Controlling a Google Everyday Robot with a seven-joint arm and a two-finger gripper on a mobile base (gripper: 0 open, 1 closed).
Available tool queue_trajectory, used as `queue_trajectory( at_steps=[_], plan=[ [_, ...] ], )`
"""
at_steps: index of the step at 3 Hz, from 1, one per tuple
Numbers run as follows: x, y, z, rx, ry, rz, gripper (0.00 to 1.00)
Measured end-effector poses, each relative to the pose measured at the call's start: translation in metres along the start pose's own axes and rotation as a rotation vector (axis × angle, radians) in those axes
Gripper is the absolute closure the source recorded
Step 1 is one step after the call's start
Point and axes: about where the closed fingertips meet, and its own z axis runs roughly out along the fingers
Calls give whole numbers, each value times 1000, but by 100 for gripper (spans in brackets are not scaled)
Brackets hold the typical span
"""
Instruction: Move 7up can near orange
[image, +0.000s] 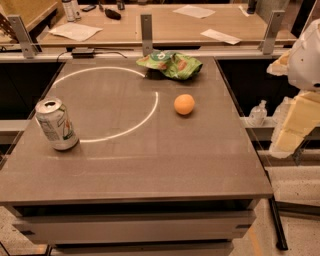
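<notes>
7up can (56, 124) stands across the table (150, 165) from the gripper (296, 125).

7up can (56, 124): silver-white body, green markings and fine print, silver top

Orange (184, 104): plain, even orange with a small pale highlight

Snack bag (170, 64): crumpled green, orange and white print

Table (150, 170): matte grey-brown top, crossed by a thin pale ring of light (152, 107); front panel paler, off-white

Far bench (165, 27): light wood tone, white paper sheets (75, 31) on it

Gripper (292, 132), at the right edge of view, off the table's right side: pale yellow, under a white arm shell (307, 55)

Floor (295, 200): pale, speckled
</notes>
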Motion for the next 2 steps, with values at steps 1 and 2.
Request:
queue_trajectory(
  at_steps=[1,2],
  plan=[
    [0,0,0,0,0,0,0],
    [-1,-1,-2,2,-21,13,0]
  ],
)
